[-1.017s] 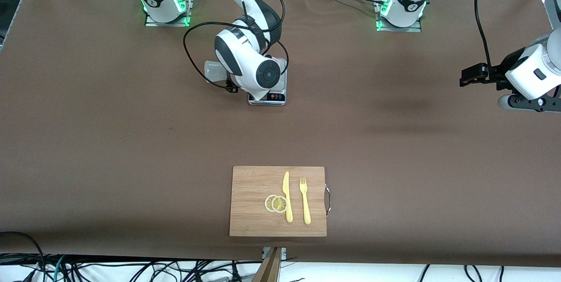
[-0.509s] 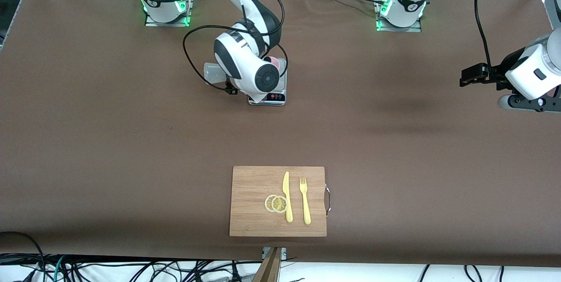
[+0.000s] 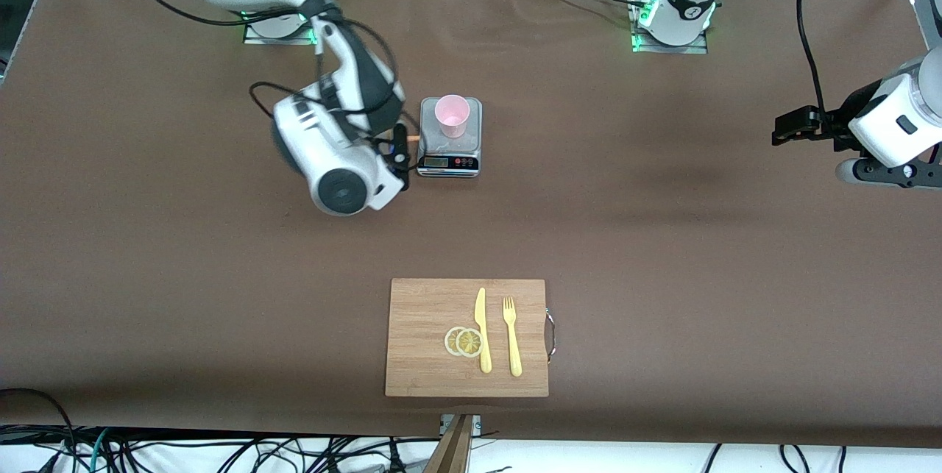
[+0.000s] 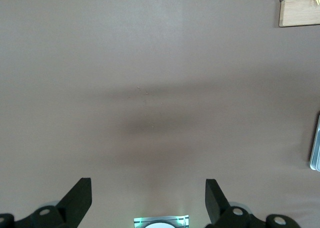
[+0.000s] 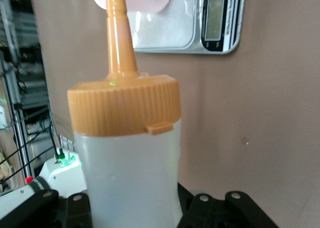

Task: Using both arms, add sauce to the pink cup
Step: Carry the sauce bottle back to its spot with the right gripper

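The pink cup [image 3: 451, 115] stands upright on the steel plate of a small scale [image 3: 449, 157]. My right gripper [image 3: 398, 152] is shut on the sauce bottle [image 5: 127, 153], held tilted beside the scale, toward the right arm's end of the table. Its orange nozzle [image 5: 120, 35] points toward the cup [image 5: 150, 0] without reaching it. In the front view the arm hides the bottle's body; only the nozzle tip [image 3: 412, 138] shows. My left gripper [image 4: 148, 198] is open and empty, waiting high over bare table at the left arm's end; it also shows in the front view [image 3: 887, 173].
A wooden cutting board [image 3: 419, 355] lies near the front edge with a yellow knife [image 3: 482, 329], a yellow fork [image 3: 511, 337] and two lemon slices [image 3: 464, 341]. Its corner shows in the left wrist view [image 4: 300, 10].
My right arm has drawn back from over the scale toward its own end of the table, taking the bottle with it. The pink cup is now uncovered. The left arm has not moved.
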### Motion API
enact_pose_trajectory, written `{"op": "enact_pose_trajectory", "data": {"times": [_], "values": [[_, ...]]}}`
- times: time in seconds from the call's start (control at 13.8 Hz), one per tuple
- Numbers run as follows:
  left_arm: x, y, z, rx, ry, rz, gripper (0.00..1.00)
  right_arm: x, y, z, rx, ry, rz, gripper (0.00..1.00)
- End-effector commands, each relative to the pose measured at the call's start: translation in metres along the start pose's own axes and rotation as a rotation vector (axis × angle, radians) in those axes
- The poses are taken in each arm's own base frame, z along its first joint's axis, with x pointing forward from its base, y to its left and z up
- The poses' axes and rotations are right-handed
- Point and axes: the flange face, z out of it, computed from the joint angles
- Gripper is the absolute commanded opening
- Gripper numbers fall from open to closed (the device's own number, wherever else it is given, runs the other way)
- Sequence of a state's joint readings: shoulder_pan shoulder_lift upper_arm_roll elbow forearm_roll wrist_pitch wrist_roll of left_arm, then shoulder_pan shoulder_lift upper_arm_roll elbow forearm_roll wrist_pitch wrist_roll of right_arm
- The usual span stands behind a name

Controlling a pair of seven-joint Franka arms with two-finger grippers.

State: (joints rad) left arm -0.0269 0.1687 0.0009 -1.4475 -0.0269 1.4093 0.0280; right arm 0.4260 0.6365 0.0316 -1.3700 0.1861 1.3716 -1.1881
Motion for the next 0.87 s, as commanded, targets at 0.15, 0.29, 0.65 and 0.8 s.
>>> {"op": "enact_pose_trajectory", "data": {"times": [0.15,0.29,0.65,0.8], "values": [[0.001,0.0,-0.003,0.012,0.002,-0.002,1.0,-0.093,0.025,-0.035,0.016,0.351,-0.125,0.0],[0.001,0.001,-0.003,0.014,0.002,-0.001,1.0,-0.143,0.039,-0.037,0.007,0.511,-0.193,0.0],[0.001,0.001,-0.003,0.014,0.002,0.001,1.0,-0.238,0.067,0.014,0.004,0.84,-0.364,0.0],[0.001,0.001,-0.003,0.014,0.002,0.001,1.0,-0.272,0.072,0.049,-0.006,0.977,-0.431,0.0]]}}
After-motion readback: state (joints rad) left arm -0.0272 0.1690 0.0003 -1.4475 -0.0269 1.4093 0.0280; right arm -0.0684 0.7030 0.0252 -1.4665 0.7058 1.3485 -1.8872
